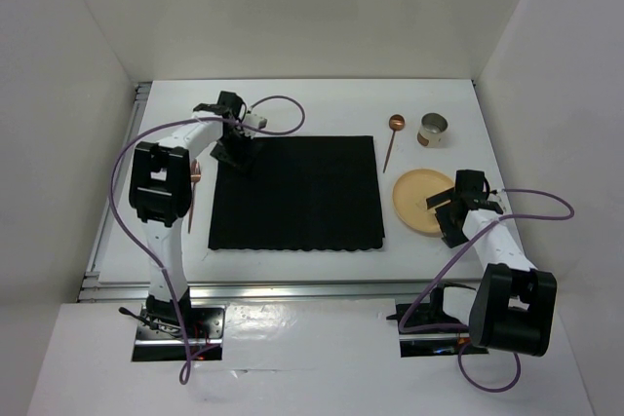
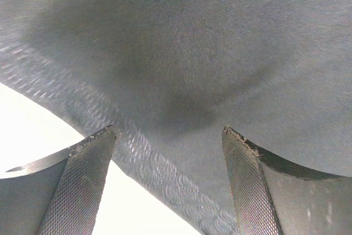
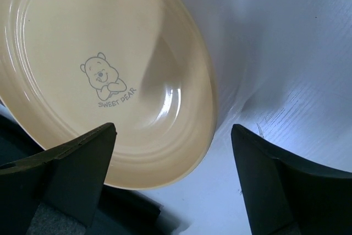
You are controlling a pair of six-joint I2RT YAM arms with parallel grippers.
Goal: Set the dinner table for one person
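My left fingers [image 1: 233,154] spread wide, empty, over far-left corner of black placemat [image 1: 297,192] — my right fingers [image 1: 449,214] also apart, straddling rim of tan bear-print plate [image 3: 110,53], nothing gripped. White bench [image 1: 322,104] lies under everything, plate just right of the mat

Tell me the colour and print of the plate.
Pale yellow plate, grey cartoon bear print; clearest in right wrist view.
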